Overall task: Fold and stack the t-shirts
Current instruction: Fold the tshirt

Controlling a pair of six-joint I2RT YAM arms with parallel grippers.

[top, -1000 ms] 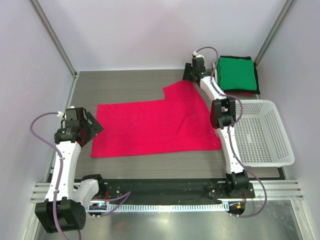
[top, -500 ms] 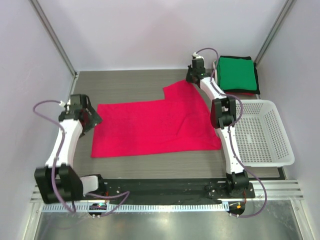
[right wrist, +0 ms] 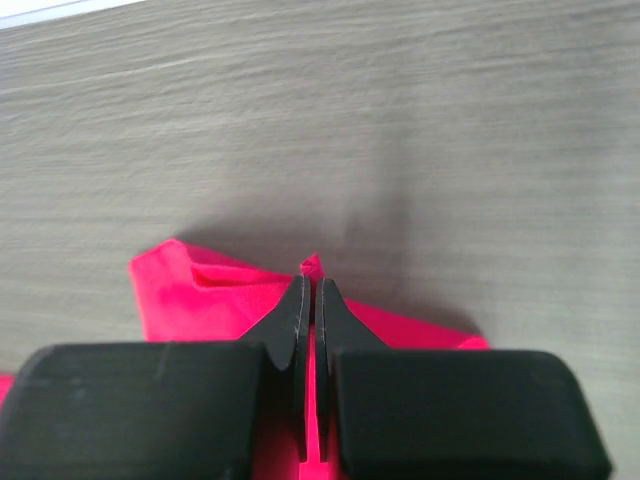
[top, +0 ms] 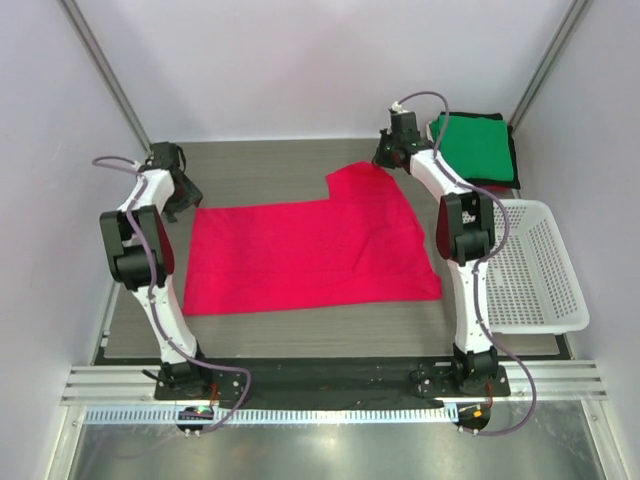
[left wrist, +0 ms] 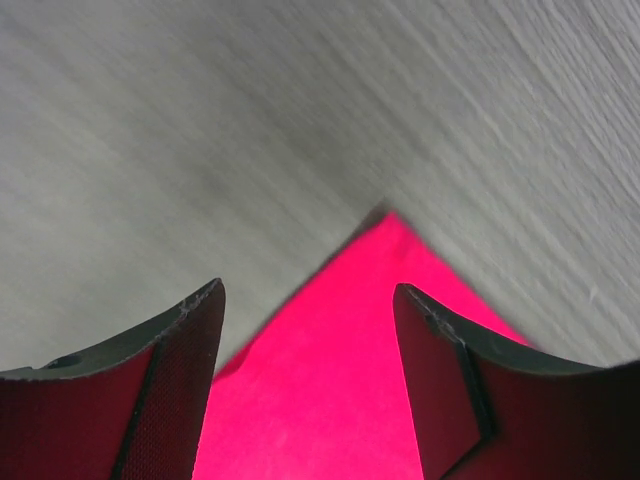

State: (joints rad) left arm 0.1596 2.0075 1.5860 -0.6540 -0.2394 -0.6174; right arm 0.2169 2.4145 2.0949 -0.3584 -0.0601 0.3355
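A bright red-pink t-shirt lies spread flat on the grey table. My left gripper hovers at its far left corner. In the left wrist view that gripper is open, and the pointed corner of the t-shirt lies between and below the fingers. My right gripper is at the shirt's far right tip. Seen from the right wrist, the right gripper is shut on a small pinch of the t-shirt. Folded t-shirts are stacked at the far right, green on top of black and red.
A white mesh basket stands at the right, just in front of the folded stack. Purple-grey walls close in the table on the left, back and right. The arms' base rail runs along the near edge.
My left arm swung from the near left up to the shirt's far left corner, its jaws narrowing a little. My right gripper shut on the shirt's far tip.
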